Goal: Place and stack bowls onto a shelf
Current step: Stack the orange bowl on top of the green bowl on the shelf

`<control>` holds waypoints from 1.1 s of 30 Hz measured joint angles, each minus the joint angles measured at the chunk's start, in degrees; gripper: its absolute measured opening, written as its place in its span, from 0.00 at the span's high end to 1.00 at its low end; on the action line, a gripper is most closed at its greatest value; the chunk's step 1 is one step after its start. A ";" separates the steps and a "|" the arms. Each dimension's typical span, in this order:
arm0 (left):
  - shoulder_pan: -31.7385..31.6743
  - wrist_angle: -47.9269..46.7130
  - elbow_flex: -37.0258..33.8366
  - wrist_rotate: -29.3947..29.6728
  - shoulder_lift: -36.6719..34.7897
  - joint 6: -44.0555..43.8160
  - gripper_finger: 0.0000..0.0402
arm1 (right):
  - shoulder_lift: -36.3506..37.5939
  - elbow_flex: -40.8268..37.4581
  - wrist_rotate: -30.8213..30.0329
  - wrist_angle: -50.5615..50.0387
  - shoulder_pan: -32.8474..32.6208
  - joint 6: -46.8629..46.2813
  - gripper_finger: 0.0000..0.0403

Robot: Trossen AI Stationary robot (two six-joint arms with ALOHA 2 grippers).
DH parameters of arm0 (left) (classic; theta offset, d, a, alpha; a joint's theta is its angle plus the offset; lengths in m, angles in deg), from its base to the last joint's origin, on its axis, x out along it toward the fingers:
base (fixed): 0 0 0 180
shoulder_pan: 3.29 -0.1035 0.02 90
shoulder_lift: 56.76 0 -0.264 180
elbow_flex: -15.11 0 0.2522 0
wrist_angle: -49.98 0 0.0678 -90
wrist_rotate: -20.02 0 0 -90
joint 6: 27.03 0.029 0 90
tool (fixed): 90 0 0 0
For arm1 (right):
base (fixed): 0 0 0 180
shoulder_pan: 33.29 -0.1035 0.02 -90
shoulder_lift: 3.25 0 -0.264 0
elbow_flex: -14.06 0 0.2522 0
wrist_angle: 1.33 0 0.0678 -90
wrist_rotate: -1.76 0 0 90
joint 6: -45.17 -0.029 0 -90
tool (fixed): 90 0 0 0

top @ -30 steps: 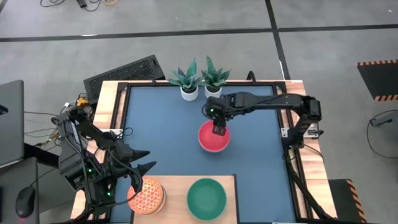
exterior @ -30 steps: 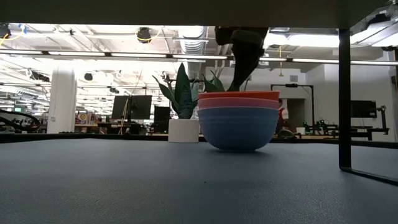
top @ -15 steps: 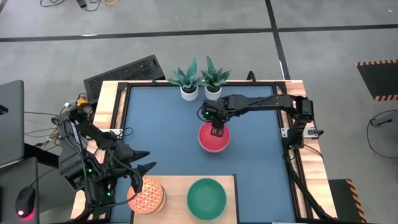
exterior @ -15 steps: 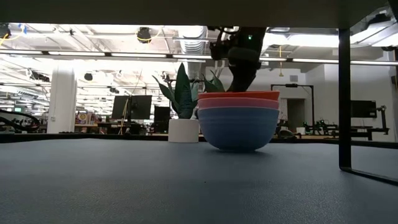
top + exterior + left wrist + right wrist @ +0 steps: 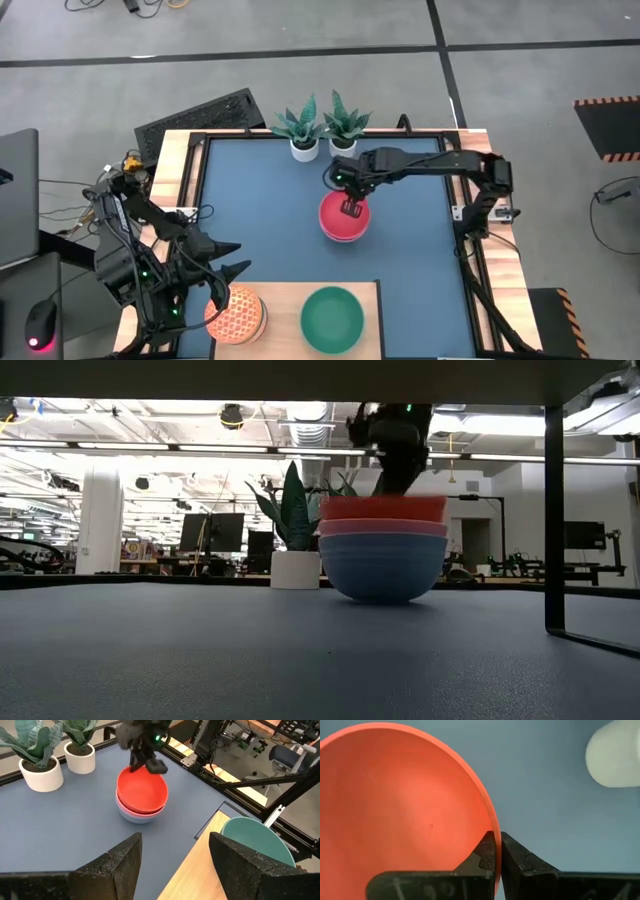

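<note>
From above, you see the right gripper [image 5: 350,207] pinching the far rim of the red bowl [image 5: 343,219] mid-table, a grip suited to peeling it off its stack; the left gripper [image 5: 231,259] hovers spread beside the patterned bowl [image 5: 236,314] and green bowl [image 5: 332,318] on the shelf [image 5: 283,305]; at table height, the red bowl [image 5: 383,508] tops the pink bowl [image 5: 383,527] and blue bowl [image 5: 382,565]; your right wrist shows the fingers [image 5: 487,851] clamped across that rim.
</note>
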 joint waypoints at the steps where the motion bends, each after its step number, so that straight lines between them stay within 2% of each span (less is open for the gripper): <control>1: 0.00 0.00 0.00 0.02 0.00 0.02 0.46 | 0.90 0.27 0.64 -0.23 0.14 -0.90 0.93; 11: 0.00 -0.03 0.00 0.06 0.00 0.06 0.46 | 11.10 6.01 4.44 -2.72 0.76 -11.78 0.93; 14: 0.00 -0.04 0.00 0.10 0.00 0.08 0.46 | 14.29 8.29 5.51 -1.69 -0.84 -15.11 0.93; 19: 0.00 -0.04 0.00 0.13 0.00 0.50 0.46 | 18.16 11.13 5.63 3.71 -6.98 -17.96 0.93; 23: 0.00 -0.04 0.00 0.13 0.00 0.67 0.46 | 20.11 12.08 5.58 12.28 -13.76 -18.88 0.93; 28: 0.00 -0.04 0.00 -0.02 0.00 0.67 0.46 | 19.53 12.03 5.56 19.59 -22.06 -18.66 0.93; 33: 0.00 -0.02 0.00 -0.06 0.00 0.88 0.46 | 17.10 12.03 5.54 22.02 -29.02 -19.70 0.93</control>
